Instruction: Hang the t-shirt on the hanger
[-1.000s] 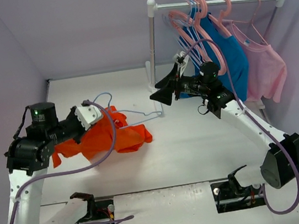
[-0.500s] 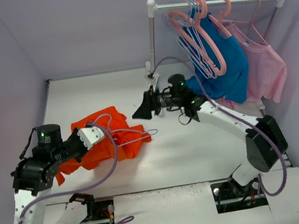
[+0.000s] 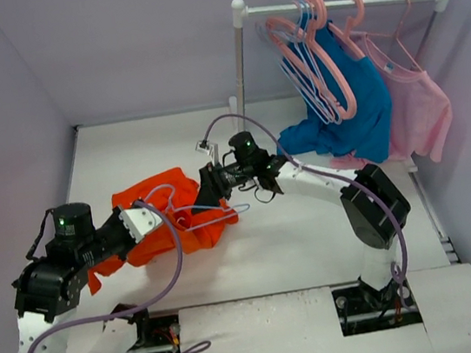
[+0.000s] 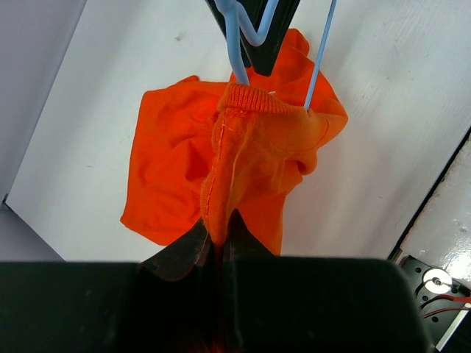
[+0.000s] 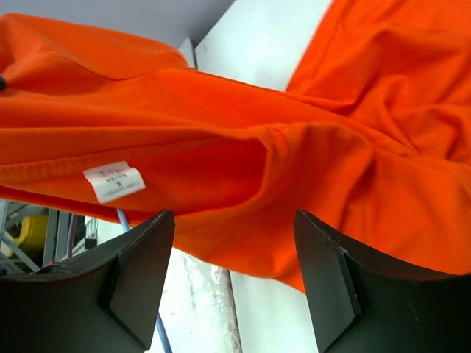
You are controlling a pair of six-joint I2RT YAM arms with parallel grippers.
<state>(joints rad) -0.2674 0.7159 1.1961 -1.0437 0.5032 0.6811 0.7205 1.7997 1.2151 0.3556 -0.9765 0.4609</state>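
**Shirt Half Way Onto the Hanger**

The t-shirt [image 3: 167,217] was not on the rack [image 3: 339,6]. It was well away from the rack, over on the left arm's side and closer to the arms. Part of it lay in a heap on the table [image 3: 315,244]. Part of it was lifted up.

The left gripper [image 4: 217,235] had its fingers pressed together on a fold of the shirt. It held that fold up, so the neck hole faced the rack side.

The hanger [image 4: 239,44] was at the neck hole. Two parts of its thin blue wire went down into the neck. The hook stuck out just above the neck band. I could not tell how much of the hanger was inside the shirt.

The right gripper [image 5: 232,220] reached out from the rack side to the neck. Its fingers [image 5: 140,272] were apart. Orange cloth and the white label [image 5: 114,182] showed past them, but nothing was pinched there.

I think the job was about half done. The hanger had found the neck hole, and that was the hard part. The rest was not done yet. Both ends of the hanger needed to slide into the shoulders. The cloth was bunched up, so it could snag on the wire. The shirt needed to hang flat with only the hook poking out.
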